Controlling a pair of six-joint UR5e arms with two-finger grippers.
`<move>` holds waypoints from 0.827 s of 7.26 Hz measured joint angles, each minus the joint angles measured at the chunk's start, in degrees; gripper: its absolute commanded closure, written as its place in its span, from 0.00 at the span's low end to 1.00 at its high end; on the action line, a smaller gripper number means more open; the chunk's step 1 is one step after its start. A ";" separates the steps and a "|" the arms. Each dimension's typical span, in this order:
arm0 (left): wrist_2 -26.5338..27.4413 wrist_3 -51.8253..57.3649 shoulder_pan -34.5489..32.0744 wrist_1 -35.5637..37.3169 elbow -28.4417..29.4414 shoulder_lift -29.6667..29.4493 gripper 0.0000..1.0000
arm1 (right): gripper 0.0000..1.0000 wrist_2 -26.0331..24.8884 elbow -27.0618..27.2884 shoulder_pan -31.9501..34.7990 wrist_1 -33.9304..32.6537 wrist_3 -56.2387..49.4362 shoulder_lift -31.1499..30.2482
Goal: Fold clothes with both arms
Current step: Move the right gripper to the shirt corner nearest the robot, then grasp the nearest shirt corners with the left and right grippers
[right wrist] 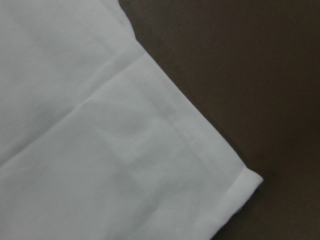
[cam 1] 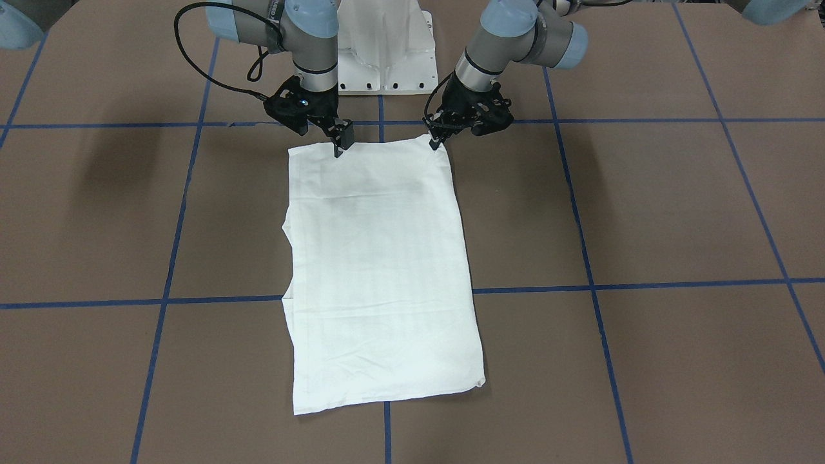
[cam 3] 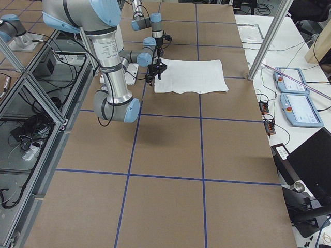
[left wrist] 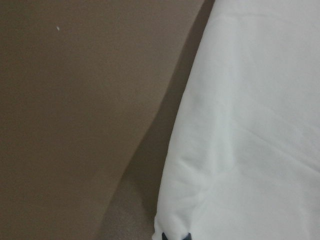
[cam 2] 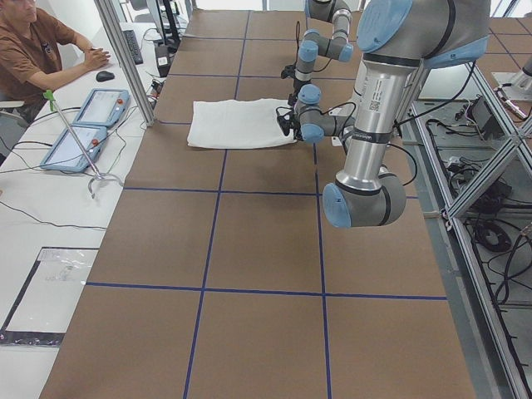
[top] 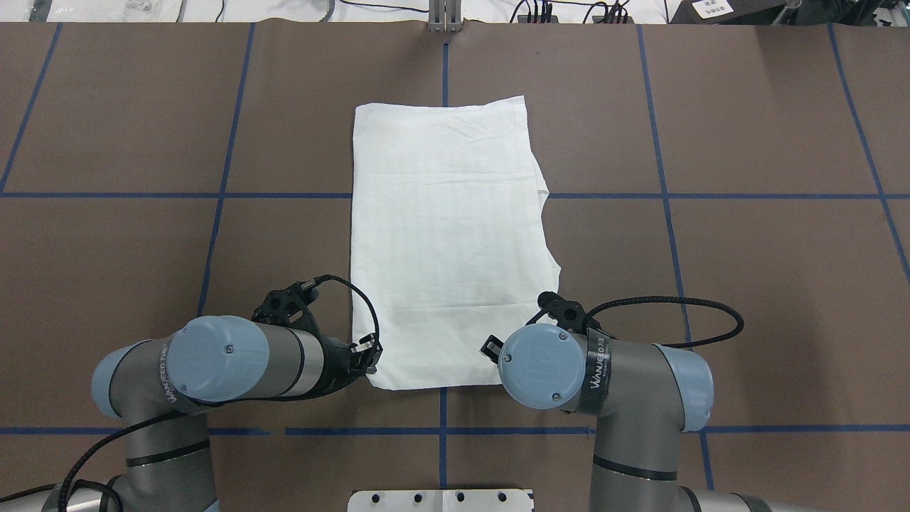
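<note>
White shirt [cam 1: 380,258] folded into a long rectangle, flat on brown worktop [cam 1: 644,212] gridded with blue tape lines [cam 1: 644,284]. Lengthwise away from the robot, centred between both arms, short near edge just in front of white pedestal [cam 1: 387,58]. Light wrinkles. Long side on robot's right uneven, a lower layer poking out.

Left end effector [cam 1: 437,140] down at the shirt's near corner on robot's left, tips at the cloth edge, at worktop level. In left wrist view, dark fingertips [left wrist: 172,236] right at the hem, cloth puckered around them. Clenched on the cloth.

Right end effector [cam 1: 339,143] tipped down at the near short edge, somewhat inboard of the other near corner, tip on or just over the cloth. Right wrist view filled by a flat hemmed shirt corner and bare worktop. Open, not holding the cloth.

Person [cam 2: 37,50] seated at a side desk beyond the shirt's far end, well apart from it.
</note>
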 measured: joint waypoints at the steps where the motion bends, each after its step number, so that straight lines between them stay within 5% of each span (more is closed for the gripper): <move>1: 0.00 -0.06 0.03 0.00 0.00 -0.01 1.00 | 0.00 0.00 -0.57 -0.14 0.02 -0.06 0.05; 6: 0.00 -0.23 0.10 0.00 0.00 -0.08 1.00 | 0.00 -0.13 -1.01 -1.28 0.03 -0.14 -0.79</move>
